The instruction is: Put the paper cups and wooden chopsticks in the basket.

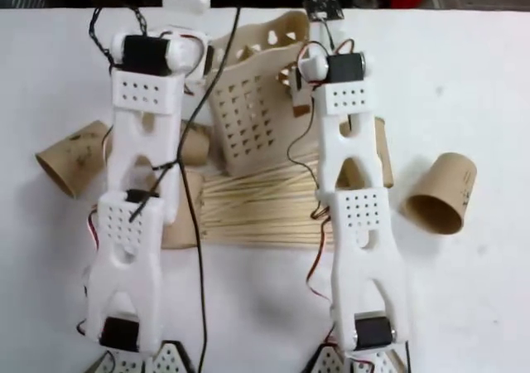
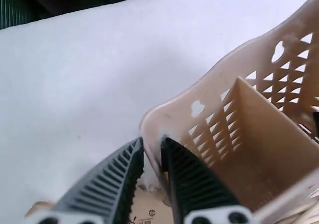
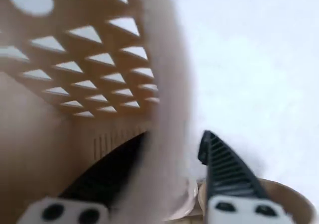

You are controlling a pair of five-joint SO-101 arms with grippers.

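Observation:
The beige slotted basket (image 1: 248, 99) stands tilted between the two arms at the back of the table. My left gripper (image 1: 207, 62) is shut on the basket's left rim; in the left wrist view its fingers (image 2: 194, 184) pinch the rim corner (image 2: 152, 134). My right gripper (image 1: 300, 79) is open around the right wall (image 3: 159, 84), one finger inside and one finger (image 3: 224, 174) outside. A pile of wooden chopsticks (image 1: 257, 203) lies in front of the basket. Brown paper cups lie on their sides at the far left (image 1: 74, 157) and far right (image 1: 439, 192).
More paper cups lie partly hidden under the arms, one by the left arm (image 1: 195, 145), one below it (image 1: 178, 224), one by the right arm (image 1: 381, 149). Black cables (image 1: 195, 224) hang across the middle. White table (image 1: 464, 75) lies open to the right.

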